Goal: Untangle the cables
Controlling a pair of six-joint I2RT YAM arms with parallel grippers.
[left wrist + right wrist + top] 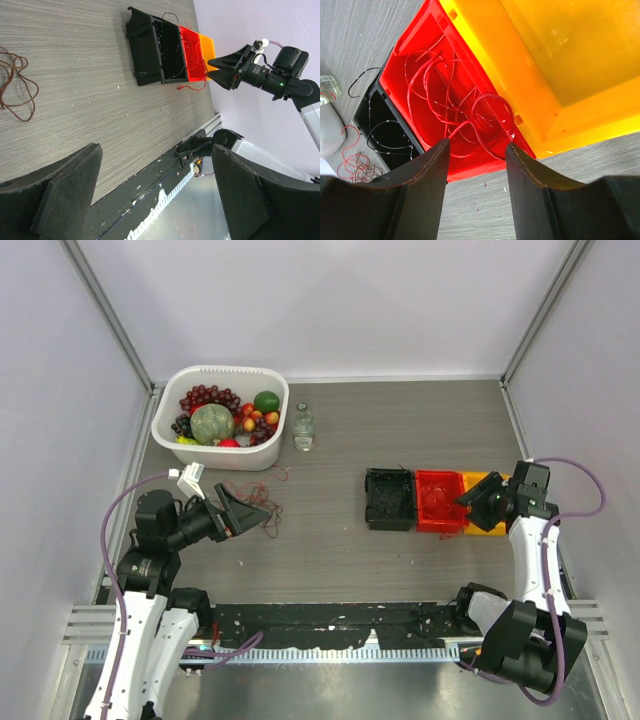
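Hovering over the row of bins on the right, the right gripper (pixel 477 145) had its jaws parted with nothing pinched between them. Its wrist camera looked straight down into the red bin (pixel 422 37), where red wires (pixel 470 115) lay in a loose coil. The black bin (pixel 395 142) sat hard against the red one, and a thin dark strand (pixel 361 77) curled out past its far rim onto the table (pixel 330 440). The yellow bin (pixel 560 75) touched the red one on the opposite side. Over on the left, the left gripper (pixel 156 149) was spread wide as well, holding nothing, its fingers pointing across the wood-grain surface toward the bins. The loose cables (pixel 264 522) lay in a small red-and-brown tangle on the table just beside that gripper's fingertips, with a few stray loops trailing back toward the white basket (pixel 215 458) of fruit at the rear left. The left wrist view caught a brown loop (pixel 19 85) of that tangle lying flat at its left edge, well apart from the bins. A small clear bottle (pixel 303 428) stood upright just to the right of the basket.
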